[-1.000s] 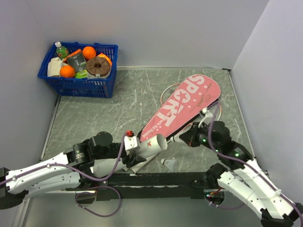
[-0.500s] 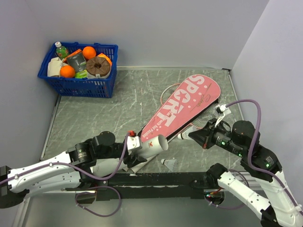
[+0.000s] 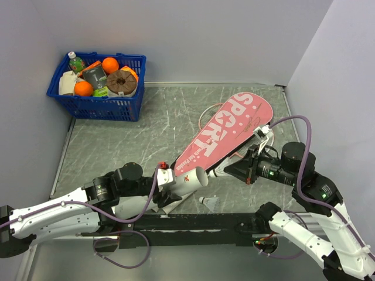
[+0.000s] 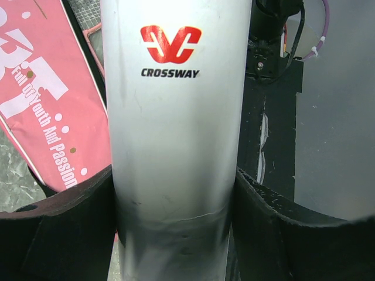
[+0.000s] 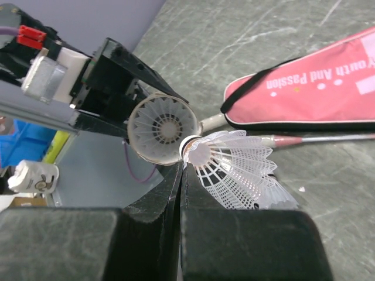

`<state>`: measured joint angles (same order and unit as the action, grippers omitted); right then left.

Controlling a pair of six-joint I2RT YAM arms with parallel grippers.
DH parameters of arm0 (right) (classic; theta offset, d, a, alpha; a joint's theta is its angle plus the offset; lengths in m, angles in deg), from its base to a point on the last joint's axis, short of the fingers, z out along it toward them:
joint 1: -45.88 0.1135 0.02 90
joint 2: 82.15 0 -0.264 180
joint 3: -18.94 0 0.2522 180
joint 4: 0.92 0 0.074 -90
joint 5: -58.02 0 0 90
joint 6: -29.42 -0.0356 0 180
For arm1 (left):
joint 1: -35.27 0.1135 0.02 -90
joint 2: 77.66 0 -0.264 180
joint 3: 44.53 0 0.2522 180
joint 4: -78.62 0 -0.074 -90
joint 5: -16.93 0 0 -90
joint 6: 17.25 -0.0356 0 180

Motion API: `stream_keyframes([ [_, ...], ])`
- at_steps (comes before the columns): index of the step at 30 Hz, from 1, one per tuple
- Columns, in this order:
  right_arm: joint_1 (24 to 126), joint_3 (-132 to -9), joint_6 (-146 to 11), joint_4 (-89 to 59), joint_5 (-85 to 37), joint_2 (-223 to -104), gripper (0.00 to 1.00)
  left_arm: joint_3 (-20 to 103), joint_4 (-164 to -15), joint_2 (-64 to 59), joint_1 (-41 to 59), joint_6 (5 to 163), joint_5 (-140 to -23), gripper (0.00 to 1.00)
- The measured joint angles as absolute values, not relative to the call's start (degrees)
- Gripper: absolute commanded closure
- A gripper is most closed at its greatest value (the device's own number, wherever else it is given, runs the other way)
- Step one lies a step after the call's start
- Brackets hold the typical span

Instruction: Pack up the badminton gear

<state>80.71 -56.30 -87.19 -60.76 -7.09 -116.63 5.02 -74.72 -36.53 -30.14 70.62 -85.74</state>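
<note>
My left gripper (image 3: 176, 186) (image 4: 176, 193) is shut on the white tube (image 3: 188, 179) (image 4: 176, 117), which bears a red logo and points its open end (image 5: 161, 129) towards the right arm. Inside it sits one shuttlecock. My right gripper (image 3: 227, 170) (image 5: 183, 167) is shut on the skirt edge of a white shuttlecock (image 5: 243, 167), held just right of the tube's mouth. Another shuttlecock (image 3: 209, 202) lies on the table near the front edge. The pink bag lettered "SPORT" (image 3: 225, 132) (image 5: 310, 88) lies diagonally, with a racket hoop (image 3: 205, 114) showing from under it and a racket handle (image 5: 293, 140) beside it.
A blue basket (image 3: 105, 108) of groceries stands at the back left corner. Walls close in the table at the back and on both sides. The arms' black base bar (image 3: 199, 222) runs along the front edge.
My right gripper has risen and turned a little with the shuttlecock, staying near the tube's open end. The left gripper and the tube have stayed put.
</note>
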Motion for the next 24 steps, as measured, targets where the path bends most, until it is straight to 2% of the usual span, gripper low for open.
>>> stream_keyframes([
  [8,84.1,-56.0,-88.7,-56.7,-6.0,-118.2,1.0,5.0,-74.7,-36.5,-30.1,70.6,-85.7,0.99],
  [24,93.4,-47.3,-93.3,-43.4,-6.1,-125.6,1.0,5.0,-74.4,-36.6,-30.1,70.6,-85.7,0.99],
])
